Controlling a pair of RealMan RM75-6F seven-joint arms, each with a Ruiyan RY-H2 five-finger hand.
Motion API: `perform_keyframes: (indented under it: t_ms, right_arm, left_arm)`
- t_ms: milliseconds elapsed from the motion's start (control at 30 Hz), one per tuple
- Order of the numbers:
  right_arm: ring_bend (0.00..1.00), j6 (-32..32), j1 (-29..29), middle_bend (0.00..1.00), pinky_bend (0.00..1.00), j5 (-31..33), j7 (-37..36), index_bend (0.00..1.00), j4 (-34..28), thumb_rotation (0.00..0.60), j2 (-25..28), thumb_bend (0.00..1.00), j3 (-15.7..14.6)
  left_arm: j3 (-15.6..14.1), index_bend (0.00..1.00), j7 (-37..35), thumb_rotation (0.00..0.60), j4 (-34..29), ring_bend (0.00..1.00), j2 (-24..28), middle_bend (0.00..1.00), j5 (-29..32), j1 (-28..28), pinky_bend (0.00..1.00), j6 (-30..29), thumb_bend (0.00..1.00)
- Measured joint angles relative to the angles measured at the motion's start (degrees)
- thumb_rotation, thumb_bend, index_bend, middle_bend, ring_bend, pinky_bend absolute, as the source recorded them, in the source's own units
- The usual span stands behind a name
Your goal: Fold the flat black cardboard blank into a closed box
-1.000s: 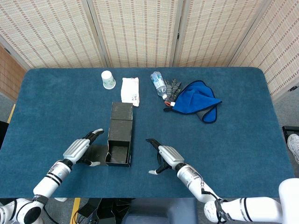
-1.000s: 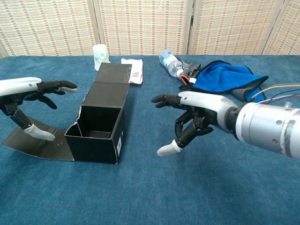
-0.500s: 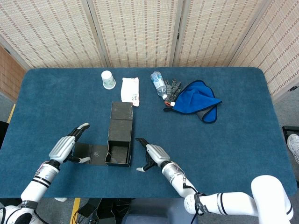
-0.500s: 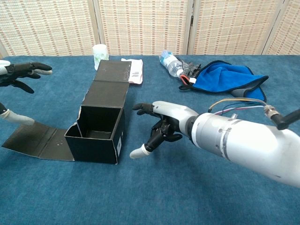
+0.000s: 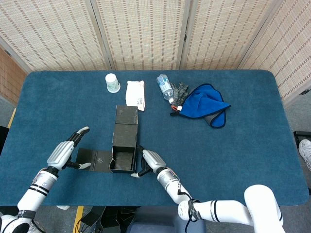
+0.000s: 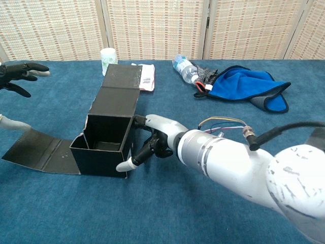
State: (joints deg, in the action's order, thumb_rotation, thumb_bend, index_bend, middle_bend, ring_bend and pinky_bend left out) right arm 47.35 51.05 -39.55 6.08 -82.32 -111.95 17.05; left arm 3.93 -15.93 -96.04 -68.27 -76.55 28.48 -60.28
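Both empty: right robot hand touches the black box, left robot hand spread; no legible writing.

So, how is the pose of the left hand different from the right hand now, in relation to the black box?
The right hand is against the near right corner of the black box, fingers open toward it; the left hand is apart from the box walls, beside the flat side flap. The right hand's fingers are spread out; the left hand's fingers are spread out too. Neither hand grips anything.
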Motion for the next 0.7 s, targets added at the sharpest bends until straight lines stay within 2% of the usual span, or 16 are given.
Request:
perform_keyframes:
  t_ms: [200, 233, 367, 400, 567, 700]
  right_arm:
    - [0.64, 0.6, 0.6, 0.14, 1.0, -1.2, -0.3, 0.01, 3.3, 0.6, -3.5, 0.0, 0.9]
    - [0.64, 1.0, 0.7, 0.17, 1.0, -1.5, -0.4, 0.04, 4.0, 0.6, -4.2, 0.02, 1.0]
    - [0.69, 2.9, 0.9, 0.29, 1.0, -3.2, -0.5, 0.17, 8.0, 0.6, -7.4, 0.22, 1.5]
    - [0.7, 3.3, 1.0, 0.31, 1.0, -3.8, -0.5, 0.19, 9.4, 0.6, -8.4, 0.24, 1.7]
    - [0.72, 4.4, 0.2, 0.36, 1.0, -6.5, -2.7, 0.25, 11.1, 0.6, -9.8, 0.3, 3.1]
    - [0.72, 3.9, -1.4, 0.37, 1.0, -7.4, -5.5, 0.26, 8.4, 0.6, -7.6, 0.31, 4.6]
  left_arm:
    - [0.2, 0.0, -0.8, 0.6, 0.2, 0.0, 0.1, 0.0, -0.4, -0.4, 0.18, -0.1, 0.08]
    - [0.2, 0.0, -0.9, 0.6, 0.2, 0.0, 0.1, 0.0, -0.4, -0.5, 0.18, -0.1, 0.08]
    - [0.5, 0.0, -1.9, 0.6, 0.5, 0.0, 0.1, 0.0, -0.3, -0.9, 0.18, -0.5, 0.08]
    - [0.6, 0.0, -2.4, 0.6, 0.6, 0.0, 0.1, 0.0, -0.3, -1.1, 0.18, -0.8, 0.08]
    - [1.5, 0.0, -3.8, 0.6, 1.3, 0.0, -0.3, 0.0, 0.2, -2.4, 0.18, -3.2, 0.08]
    - [2.8, 0.0, -5.6, 0.6, 2.6, 0.0, -0.8, 0.0, 0.8, -3.7, 0.19, -5.9, 0.08]
